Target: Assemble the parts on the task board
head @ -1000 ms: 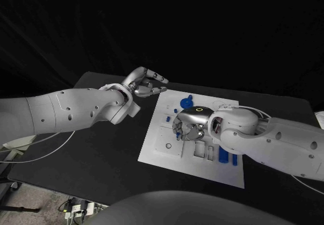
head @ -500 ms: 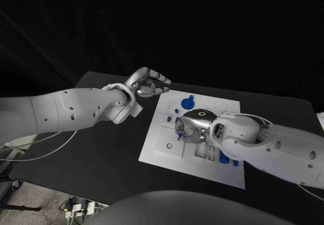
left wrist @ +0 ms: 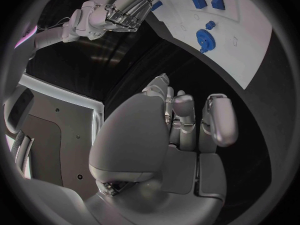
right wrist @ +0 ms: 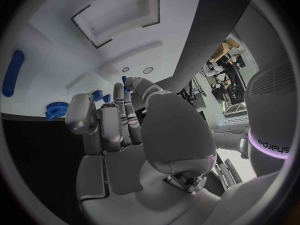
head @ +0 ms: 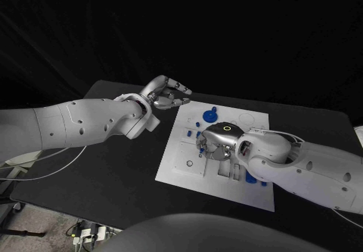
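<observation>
While "sharpa" marks its wrist, the right robot hand (head: 214, 143) pinches a blue part (right wrist: 125, 83) — over the task board (head: 181, 173).

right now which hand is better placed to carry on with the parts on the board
Right. The right hand is low over the board, fingertips at a small blue part. The left hand sits curled off the board's far corner, holding nothing.

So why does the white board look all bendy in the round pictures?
The left wrist view and right wrist view use fisheye lenses, so the task board curves there; in the head view its edges run straight. The right hand looms large, being close to its camera.
</observation>
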Controlling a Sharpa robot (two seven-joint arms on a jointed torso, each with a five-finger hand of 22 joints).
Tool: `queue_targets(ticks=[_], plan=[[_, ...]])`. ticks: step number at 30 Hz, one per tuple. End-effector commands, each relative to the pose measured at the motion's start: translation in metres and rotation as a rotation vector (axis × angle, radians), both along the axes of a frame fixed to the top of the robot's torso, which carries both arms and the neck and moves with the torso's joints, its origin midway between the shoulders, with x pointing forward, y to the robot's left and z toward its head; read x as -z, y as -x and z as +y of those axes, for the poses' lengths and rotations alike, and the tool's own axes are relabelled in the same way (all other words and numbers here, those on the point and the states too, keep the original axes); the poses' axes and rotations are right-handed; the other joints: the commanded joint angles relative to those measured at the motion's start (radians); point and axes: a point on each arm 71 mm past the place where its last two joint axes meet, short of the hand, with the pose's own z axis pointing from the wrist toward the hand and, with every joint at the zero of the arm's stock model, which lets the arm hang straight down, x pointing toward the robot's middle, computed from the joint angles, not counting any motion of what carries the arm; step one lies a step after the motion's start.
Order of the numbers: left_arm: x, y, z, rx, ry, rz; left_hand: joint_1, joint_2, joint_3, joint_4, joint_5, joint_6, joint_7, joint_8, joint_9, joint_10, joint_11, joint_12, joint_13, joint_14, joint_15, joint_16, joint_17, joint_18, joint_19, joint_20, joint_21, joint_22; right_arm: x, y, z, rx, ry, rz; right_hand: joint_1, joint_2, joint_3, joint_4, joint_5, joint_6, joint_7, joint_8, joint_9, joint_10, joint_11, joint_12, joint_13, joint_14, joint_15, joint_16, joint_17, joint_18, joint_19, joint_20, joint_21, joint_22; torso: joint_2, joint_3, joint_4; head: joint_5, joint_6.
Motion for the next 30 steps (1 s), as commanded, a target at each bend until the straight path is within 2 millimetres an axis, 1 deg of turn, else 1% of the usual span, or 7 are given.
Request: queue_targets(ticks=[1, 4, 12, 20, 24, 25, 30], plan=[[0.0003, 0.0002, -0.0025, 0.019, 0.000, 0.009, 0.002, 0.010, -0.006, -0.001, 0.004, -0.001, 0.008, -0.006, -0.002, 0.000, 0.009, 0.005, -0.001, -0.009, 0.001, -0.003, -0.001, 0.012, -0.004, 0.001, -0.006, 0.174, 0.0013, 0.0006, -0.0004, -0.003, -0.002, -0.016, -0.001, -0.009, 0.007, -0.002, -0.003, 0.003, 0.000, -0.004, 0.000, 0.008, -0.002, -0.003, -0.001, 0.006, 0.003, 0.000, 0.001, -0.007, -0.007, -0.001, -0.002, 0.140, -0.001, -0.0011, -0.0003, 0.004, 0.000], [0.0005, 0.0001, -0.0023, 0.019, -0.001, 0.011, 0.002, 0.010, -0.006, -0.001, 0.004, -0.001, 0.008, -0.006, -0.002, 0.000, 0.009, 0.005, -0.001, -0.009, 0.001, -0.003, -0.001, 0.012, -0.004, 0.001, -0.006, 0.174, 0.0028, 0.0009, -0.0011, -0.001, -0.001, -0.010, -0.001, -0.009, 0.008, -0.002, -0.004, 0.003, 0.000, -0.004, -0.001, 0.008, -0.002, -0.004, -0.001, 0.006, 0.003, 0.000, 0.001, -0.007, -0.006, -0.001, -0.001, 0.140, 0.000, -0.0015, -0.0023, 0.006, 0.000], [0.0014, -0.0004, -0.0021, 0.019, -0.003, 0.015, 0.002, 0.010, -0.006, -0.001, 0.003, -0.001, 0.009, -0.006, -0.002, 0.000, 0.010, 0.005, -0.001, -0.010, 0.001, -0.004, -0.002, 0.012, -0.006, 0.002, -0.009, 0.173, 0.0052, 0.0018, -0.0027, 0.004, -0.005, -0.002, 0.000, -0.008, 0.008, -0.003, -0.005, 0.004, 0.000, -0.005, -0.002, 0.008, -0.002, -0.004, -0.002, 0.007, 0.002, 0.001, 0.001, -0.007, -0.006, -0.001, -0.001, 0.140, -0.001, -0.0019, -0.0016, 0.004, 0.000], [0.0026, -0.0010, -0.0014, 0.017, -0.005, 0.021, 0.002, 0.010, -0.006, -0.001, 0.003, -0.001, 0.009, -0.006, -0.002, 0.000, 0.010, 0.005, -0.001, -0.010, 0.001, -0.004, -0.002, 0.012, -0.006, 0.002, -0.009, 0.173, 0.0065, 0.0035, -0.0025, 0.003, -0.010, 0.004, 0.000, -0.008, 0.008, -0.003, -0.005, 0.004, 0.000, -0.005, -0.002, 0.008, -0.002, -0.004, -0.002, 0.007, 0.002, 0.001, 0.001, -0.007, -0.006, -0.001, -0.001, 0.140, -0.001, -0.0011, -0.0014, 0.004, 0.000], [0.0032, -0.0012, -0.0014, 0.017, -0.006, 0.024, 0.002, 0.010, -0.006, -0.001, 0.003, -0.001, 0.009, -0.006, -0.002, -0.001, 0.010, 0.006, -0.001, -0.011, 0.001, -0.005, -0.004, 0.012, -0.006, 0.002, -0.010, 0.173, 0.0075, 0.0040, -0.0019, 0.003, -0.014, 0.006, 0.000, -0.008, 0.009, -0.003, -0.005, 0.004, 0.000, -0.005, -0.002, 0.008, -0.002, -0.004, -0.002, 0.007, 0.002, 0.001, 0.001, -0.007, -0.006, -0.001, -0.001, 0.141, -0.001, -0.0018, -0.0019, 0.003, 0.000], [0.0033, -0.0013, -0.0015, 0.018, -0.007, 0.025, 0.002, 0.010, -0.006, -0.001, 0.003, -0.001, 0.010, -0.006, -0.002, -0.001, 0.010, 0.006, -0.001, -0.011, 0.001, -0.005, -0.004, 0.013, -0.006, 0.002, -0.010, 0.173, 0.0080, 0.0042, -0.0018, 0.003, -0.015, 0.007, 0.001, -0.008, 0.009, -0.003, -0.005, 0.005, 0.000, -0.006, -0.003, 0.009, -0.002, -0.004, -0.002, 0.007, 0.002, 0.001, 0.001, -0.007, -0.005, -0.001, 0.001, 0.141, -0.001, -0.0016, -0.0010, 0.003, 0.000], [0.0038, -0.0014, -0.0015, 0.018, -0.008, 0.028, 0.002, 0.010, -0.006, -0.001, 0.003, -0.001, 0.010, -0.006, -0.002, -0.001, 0.010, 0.006, -0.001, -0.011, 0.001, -0.005, -0.004, 0.013, -0.006, 0.002, -0.010, 0.173, 0.0097, 0.0046, -0.0014, 0.005, -0.017, 0.010, 0.001, -0.008, 0.009, -0.003, -0.005, 0.005, 0.000, -0.006, -0.003, 0.009, -0.002, -0.004, -0.002, 0.007, 0.002, 0.001, 0.001, -0.007, -0.005, -0.001, 0.001, 0.141, -0.001, -0.0015, -0.0007, 0.005, 0.000]])
